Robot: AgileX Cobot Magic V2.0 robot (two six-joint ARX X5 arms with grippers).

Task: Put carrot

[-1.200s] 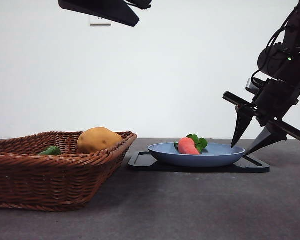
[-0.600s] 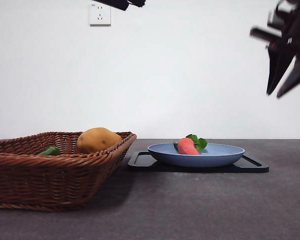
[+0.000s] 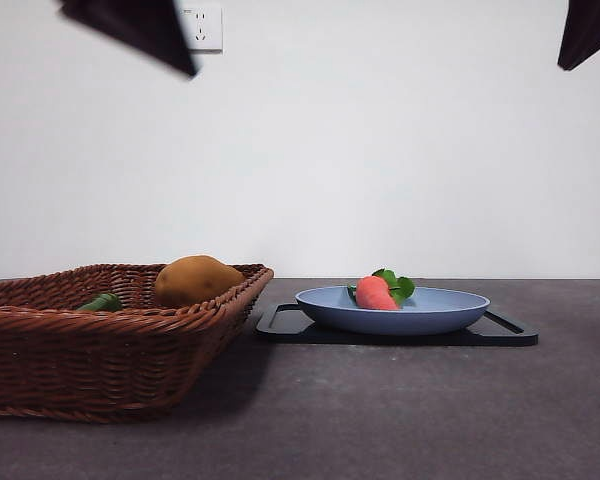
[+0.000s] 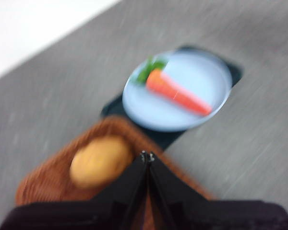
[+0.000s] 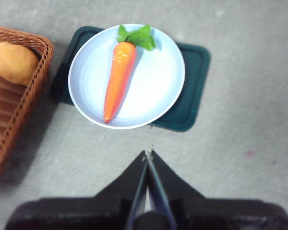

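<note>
The carrot is seen laid in the plate at the basket's 3 o'clock, both hands are raised, closed and empty, so the task is judged done.

A plain test room or lab: a bare white wall with one socket stands behind a dark grey table set with toy food.

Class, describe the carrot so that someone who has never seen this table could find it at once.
Start at the dark tray beside the wicker basket; a pale blue plate sits on it. The carrot lies alone on that plate, the only long, orange, green-leafed thing, unlike the rounded yellow-brown potato in the basket.
</note>
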